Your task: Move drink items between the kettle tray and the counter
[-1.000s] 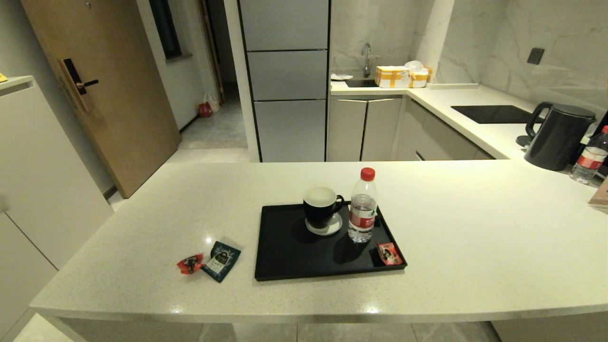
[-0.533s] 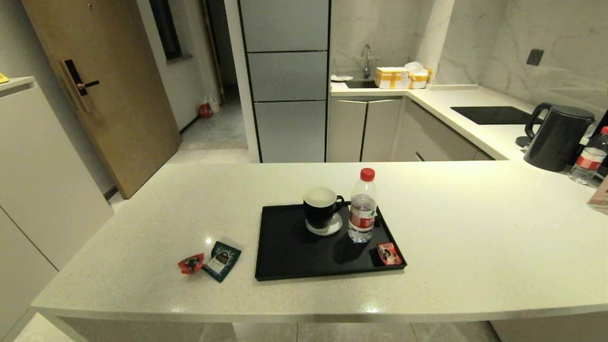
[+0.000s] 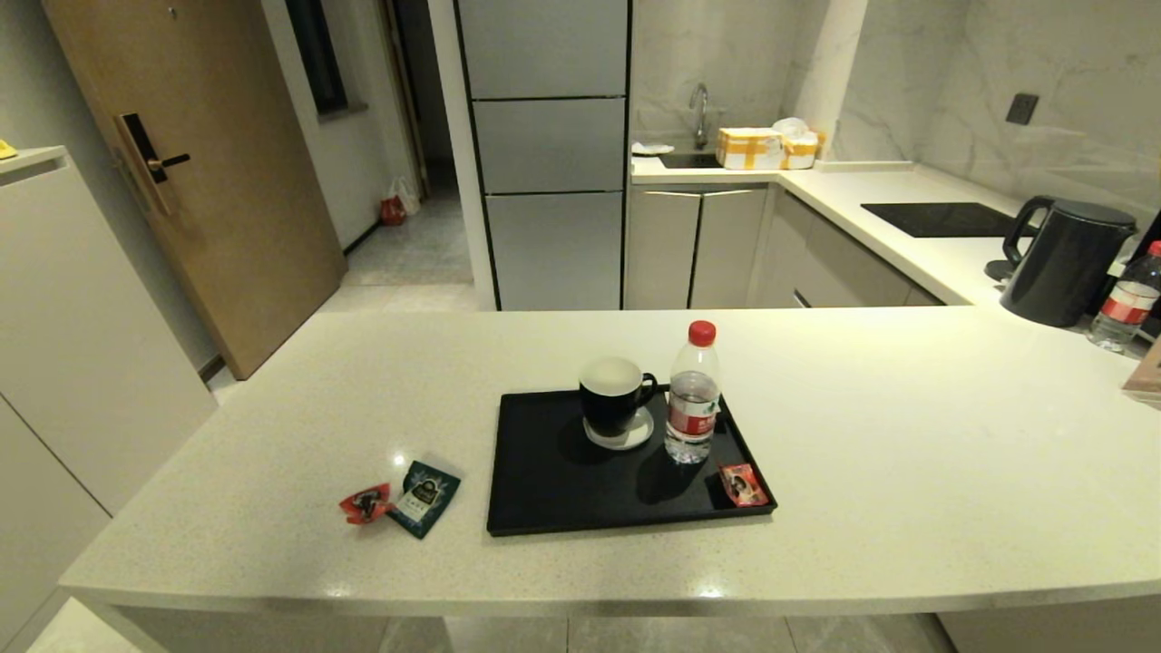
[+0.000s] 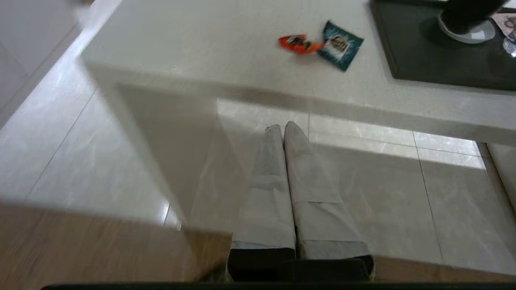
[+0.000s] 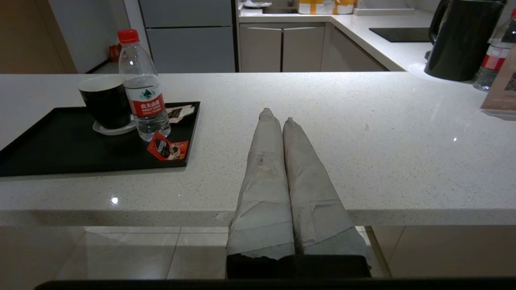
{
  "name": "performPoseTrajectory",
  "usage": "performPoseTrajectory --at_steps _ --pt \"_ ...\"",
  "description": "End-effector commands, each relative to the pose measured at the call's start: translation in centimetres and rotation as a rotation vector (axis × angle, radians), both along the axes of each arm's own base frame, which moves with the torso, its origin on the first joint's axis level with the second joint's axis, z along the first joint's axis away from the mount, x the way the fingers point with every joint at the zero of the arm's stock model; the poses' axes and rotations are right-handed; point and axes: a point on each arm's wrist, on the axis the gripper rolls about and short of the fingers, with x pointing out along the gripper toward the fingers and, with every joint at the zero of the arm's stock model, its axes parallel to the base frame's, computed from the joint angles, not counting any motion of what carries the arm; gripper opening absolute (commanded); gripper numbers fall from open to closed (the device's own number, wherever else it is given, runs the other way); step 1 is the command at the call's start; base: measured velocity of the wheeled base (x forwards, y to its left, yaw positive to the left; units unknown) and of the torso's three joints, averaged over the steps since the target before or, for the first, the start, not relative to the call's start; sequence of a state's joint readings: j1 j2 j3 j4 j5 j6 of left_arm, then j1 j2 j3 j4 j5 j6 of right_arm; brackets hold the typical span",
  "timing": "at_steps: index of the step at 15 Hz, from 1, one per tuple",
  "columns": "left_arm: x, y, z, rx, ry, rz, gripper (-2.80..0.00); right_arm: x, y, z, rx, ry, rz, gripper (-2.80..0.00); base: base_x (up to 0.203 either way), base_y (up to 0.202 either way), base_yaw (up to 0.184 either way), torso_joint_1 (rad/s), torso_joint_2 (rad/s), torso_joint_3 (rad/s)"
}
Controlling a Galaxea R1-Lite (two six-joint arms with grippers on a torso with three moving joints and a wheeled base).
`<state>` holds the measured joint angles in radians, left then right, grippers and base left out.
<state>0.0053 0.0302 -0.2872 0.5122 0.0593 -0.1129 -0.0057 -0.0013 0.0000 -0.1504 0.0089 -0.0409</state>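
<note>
Head view: tray (image 3: 544, 508) sits mid-counter (image 3: 907, 472), wide margins around.

A clear red-capped water bottle (image 3: 693, 395) and a red sachet (image 3: 743, 483) sit on the black kettle tray (image 3: 544, 490), while red (image 3: 365, 503) and teal (image 3: 423, 497) sachets lie touching on the cream counter (image 3: 907, 472).

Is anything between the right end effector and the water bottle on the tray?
Nothing visible blocks it. The right end effector, shut, sits at the counter's near edge. Only bare counter and the tray's low rim lie before the water bottle; a red sachet lies beside its base.
</note>
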Motion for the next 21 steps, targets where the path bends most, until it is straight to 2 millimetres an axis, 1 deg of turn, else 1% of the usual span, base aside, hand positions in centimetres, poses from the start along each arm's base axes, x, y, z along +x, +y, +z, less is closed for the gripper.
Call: performPoseTrajectory --at_steps 1,2,3,4,17,21 --pt "2.16 -0.04 -1.81 0.027 -0.156 -0.028 -2.80 0.35 0.00 -1.09 0.000 0.040 0.000 -2.80 0.000 0.000 0.000 0.000 0.00 0.000" --pt "2.67 -0.09 -2.74 0.053 -0.177 -0.054 -2.80 0.35 0.00 -1.09 0.000 0.040 0.000 -2.80 0.000 0.000 0.000 0.000 0.00 0.000" --pt "2.83 -0.11 -2.60 0.115 -0.235 -0.072 -2.80 0.35 0.00 -1.09 0.000 0.040 0.000 -2.80 0.000 0.000 0.000 0.000 0.00 0.000" --pt "2.83 -0.13 -2.53 0.125 -0.247 -0.078 -2.80 0.35 0.00 -1.09 0.000 0.040 0.000 -2.80 0.000 0.000 0.000 0.000 0.00 0.000" --pt "2.83 -0.13 -2.52 0.124 -0.247 -0.080 -2.80 0.35 0.00 -1.11 -0.002 0.041 0.000 -2.80 0.000 0.000 0.000 0.000 0.00 0.000" --pt "2.83 -0.13 -2.52 0.124 -0.247 -0.080 -2.80 0.35 -0.01 -1.09 0.026 0.040 0.001 -2.80 0.000 0.000 0.000 0.000 0.00 0.000"
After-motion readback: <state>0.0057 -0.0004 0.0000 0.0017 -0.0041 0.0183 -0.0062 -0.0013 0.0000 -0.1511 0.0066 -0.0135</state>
